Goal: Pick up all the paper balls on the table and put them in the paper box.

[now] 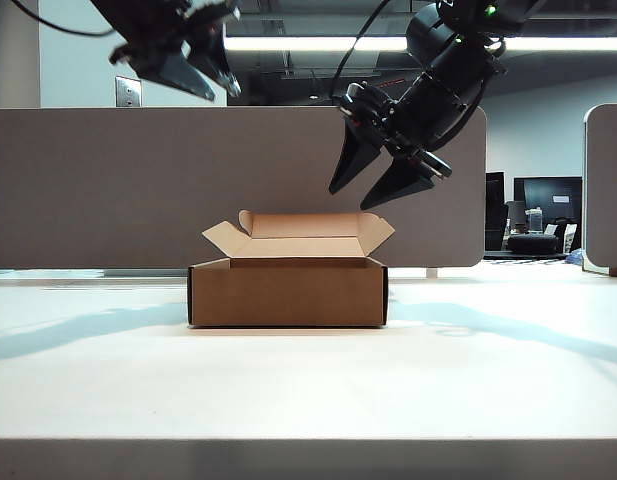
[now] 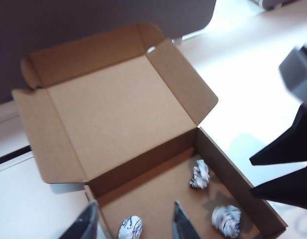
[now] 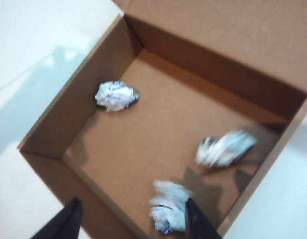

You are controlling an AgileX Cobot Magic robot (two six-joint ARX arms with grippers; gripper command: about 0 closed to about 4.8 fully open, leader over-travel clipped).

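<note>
The paper box (image 1: 288, 290) stands open in the middle of the table (image 1: 308, 390). Inside it lie three paper balls: one (image 3: 116, 95) by a side wall, one (image 3: 224, 148) near the opposite wall and one (image 3: 168, 205), blurred, right beside a finger of my right gripper. My right gripper (image 3: 132, 200) hangs open above the box's right end (image 1: 373, 195), with nothing between its fingers. My left gripper (image 2: 135, 204) is open and empty, high above the box's left side (image 1: 203, 75). The left wrist view shows the same balls (image 2: 200, 174), (image 2: 226, 220), (image 2: 130, 228).
A grey-brown divider panel (image 1: 108, 180) runs behind the table, and a second panel (image 1: 606, 190) stands at the far right. The box's back flap (image 1: 303, 225) and side flaps stick up and out. White tabletop lies in front of the box and on both sides.
</note>
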